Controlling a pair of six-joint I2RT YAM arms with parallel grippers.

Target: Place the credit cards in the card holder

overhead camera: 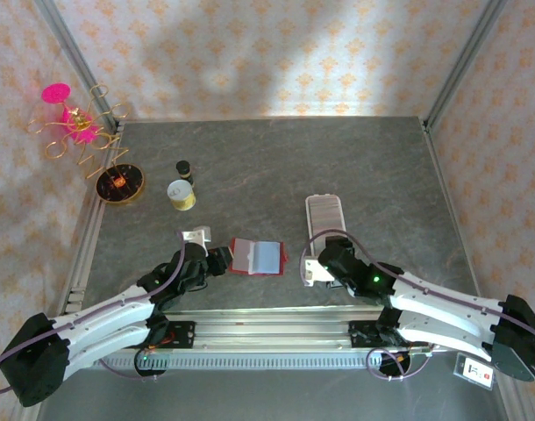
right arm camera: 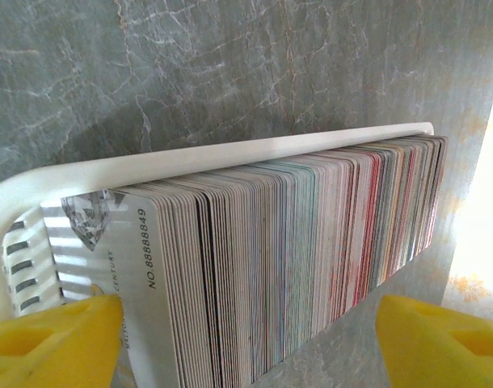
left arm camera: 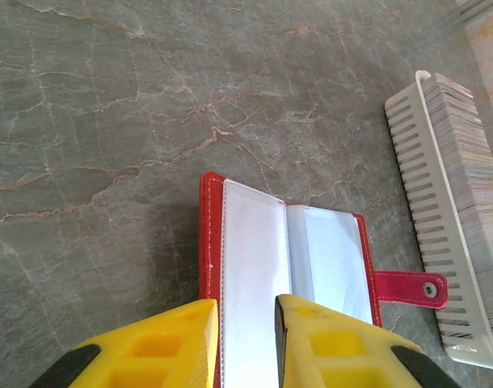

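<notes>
As the left gripper [left arm camera: 246, 315] straddles the card holder [left arm camera: 254, 242], grip unclear, the right gripper [right arm camera: 246, 315], gaping to its right, must pinch one credit card [right arm camera: 129, 267].

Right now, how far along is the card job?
Done: the card holder lies open on the table, pale pockets up. In hand: left end effector sits over its near edge, jaws apart; right end effector hangs open over the credit cards packed in the white tray. Left: neither holds a card; picking and inserting remain.
</notes>
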